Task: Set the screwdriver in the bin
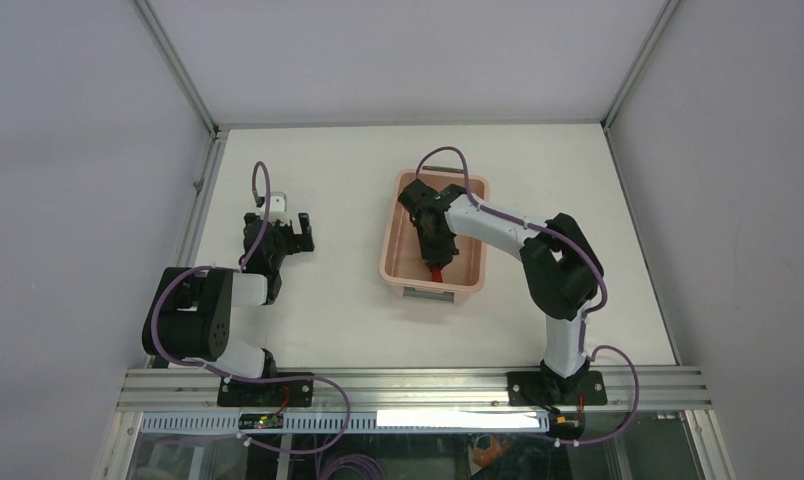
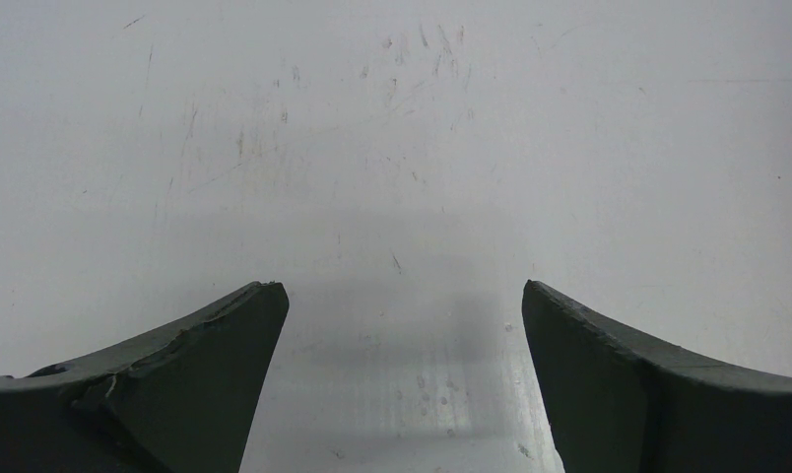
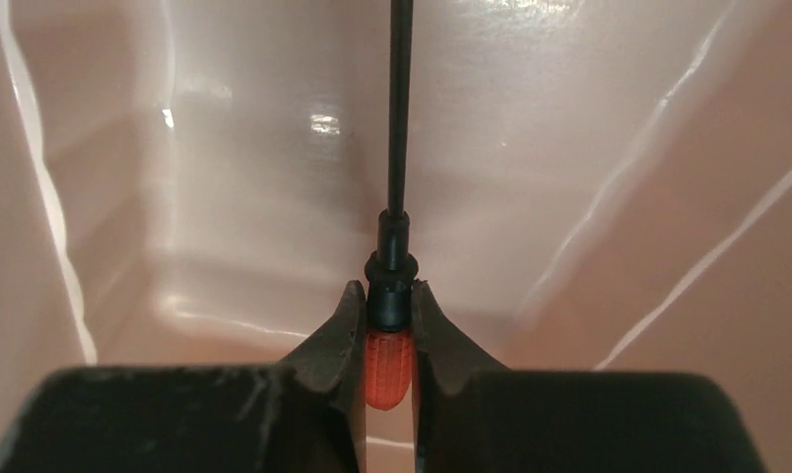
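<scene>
The white counter [image 1: 338, 320] carries everything, and under the left hand it shows as bare, scuffed surface [image 2: 392, 118]. The pale pink bin [image 1: 390, 240] sits on it directly below the right hand, well apart from the left hand. Its glossy inner walls [image 3: 569, 118] surround the right hand on all sides in the wrist view.

The right arm [image 1: 558, 270] reaches from its base across the bin's rim, so that the right hand [image 1: 433, 255] is down inside the tub towards its near end. The left arm [image 1: 203, 315] is folded close to its base, with the left hand [image 1: 278, 225] over open counter.

The left hand [image 2: 402, 286] is spread wide, its two dark fingers [image 2: 225, 345] far apart with nothing between them.

The right hand [image 3: 382, 291] is closed nearly all the way, its fingers [image 3: 338, 335] pressed against either side of the screwdriver [image 3: 392, 246]. It grips the screwdriver where the ribbed red handle meets the black collar. The thin dark shaft runs straight out beyond the fingertips, over the bin's floor. From above, the red handle [image 1: 437, 272] shows just past the hand, inside the bin. I cannot tell whether the tip touches the floor.
</scene>
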